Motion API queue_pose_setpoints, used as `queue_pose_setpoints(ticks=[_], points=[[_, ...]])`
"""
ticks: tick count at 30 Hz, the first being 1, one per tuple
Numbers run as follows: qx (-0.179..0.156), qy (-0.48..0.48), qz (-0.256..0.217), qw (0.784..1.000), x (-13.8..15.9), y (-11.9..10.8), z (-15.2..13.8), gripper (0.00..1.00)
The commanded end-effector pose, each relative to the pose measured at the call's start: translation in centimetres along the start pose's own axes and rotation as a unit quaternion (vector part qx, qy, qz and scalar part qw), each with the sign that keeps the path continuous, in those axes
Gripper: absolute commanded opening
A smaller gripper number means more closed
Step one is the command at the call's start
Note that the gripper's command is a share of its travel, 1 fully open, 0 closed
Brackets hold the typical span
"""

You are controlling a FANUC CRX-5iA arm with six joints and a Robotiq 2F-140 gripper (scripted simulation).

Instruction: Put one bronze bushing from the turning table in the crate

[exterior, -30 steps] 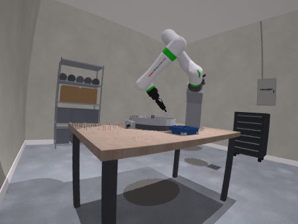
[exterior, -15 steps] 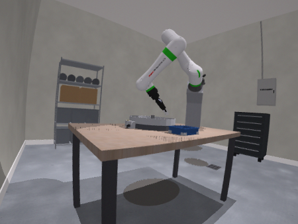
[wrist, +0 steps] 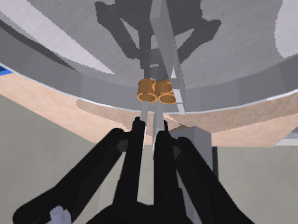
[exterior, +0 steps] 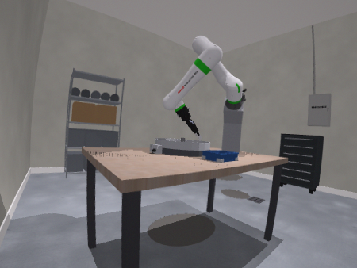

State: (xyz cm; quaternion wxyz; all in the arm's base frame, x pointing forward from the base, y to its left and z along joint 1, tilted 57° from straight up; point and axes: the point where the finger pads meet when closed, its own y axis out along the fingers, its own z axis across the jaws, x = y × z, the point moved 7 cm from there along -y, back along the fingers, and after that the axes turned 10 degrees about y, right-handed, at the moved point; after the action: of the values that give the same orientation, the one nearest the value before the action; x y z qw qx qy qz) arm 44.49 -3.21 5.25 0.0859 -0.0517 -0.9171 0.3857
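Note:
Two bronze bushings (wrist: 156,91) lie side by side near the rim of the grey turning table (wrist: 150,45), straight ahead of my fingers in the wrist view. My gripper (wrist: 151,111) is shut with nothing between its fingers and hangs above and short of the bushings. In the exterior view the gripper (exterior: 196,132) hovers tilted over the right part of the turning table (exterior: 182,146). The blue crate (exterior: 220,155) stands on the wooden table just right of the turning table; a sliver of it shows at the left edge of the wrist view (wrist: 4,71).
The robot's grey pedestal (exterior: 232,128) stands behind the table. A metal shelf (exterior: 94,119) is at the back left, a black drawer cabinet (exterior: 301,160) at the right, and a wall box (exterior: 319,109) above it.

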Motion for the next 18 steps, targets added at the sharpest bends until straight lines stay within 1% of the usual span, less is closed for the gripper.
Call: queue_pose_setpoints(ticks=[1,12,18], points=[[0.0,0.0,0.0,1.0,-0.3,0.3,0.0,0.06],[0.0,0.0,0.0,1.0,-1.1,1.4,-0.2,0.06],[0.0,0.0,0.0,1.0,-1.3,1.6,-0.2,0.06]])
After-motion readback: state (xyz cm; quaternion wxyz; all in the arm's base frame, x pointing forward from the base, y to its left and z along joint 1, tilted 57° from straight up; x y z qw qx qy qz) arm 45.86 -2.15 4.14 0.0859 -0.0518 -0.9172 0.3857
